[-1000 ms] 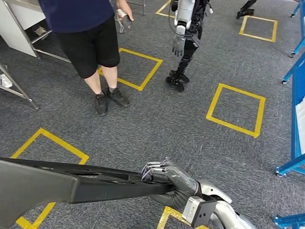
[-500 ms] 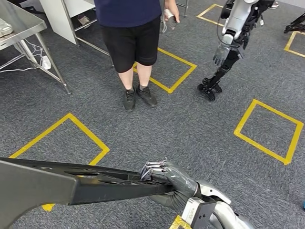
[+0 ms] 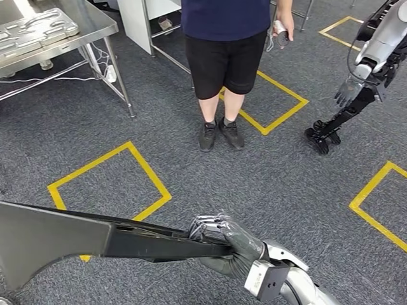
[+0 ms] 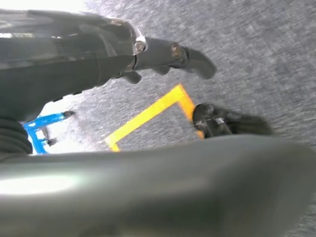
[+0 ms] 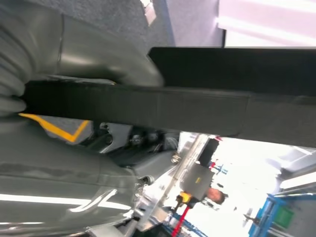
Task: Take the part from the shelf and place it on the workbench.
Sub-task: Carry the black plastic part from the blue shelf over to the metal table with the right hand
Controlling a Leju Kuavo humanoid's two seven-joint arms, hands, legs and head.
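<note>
The part (image 3: 96, 238) is a long dark grey panel, narrow at one end and wide at the other, lying level across the bottom of the head view. My right hand (image 3: 230, 244) grips its narrow end, fingers curled over the top edge. In the right wrist view that hand (image 5: 74, 54) wraps the part's black bar (image 5: 223, 108). The left wrist view has my left hand's smooth grey thumb (image 4: 168, 187) close up, with the hand (image 4: 111, 54) empty and its dark fingers (image 4: 186, 54) stretched out. The metal workbench (image 3: 91, 25) stands at the far left.
A silver moulded panel (image 3: 34, 28) lies on the workbench. A person (image 3: 226, 38) in black shorts stands straight ahead holding a small controller. Another humanoid robot (image 3: 364, 70) stands at the far right. Yellow tape squares (image 3: 110, 178) mark the grey carpet.
The whole picture has shifted to the right as I turn left: the workbench has come into view, and the person and other robot have slid rightward. My right hand keeps its hold on the part.
</note>
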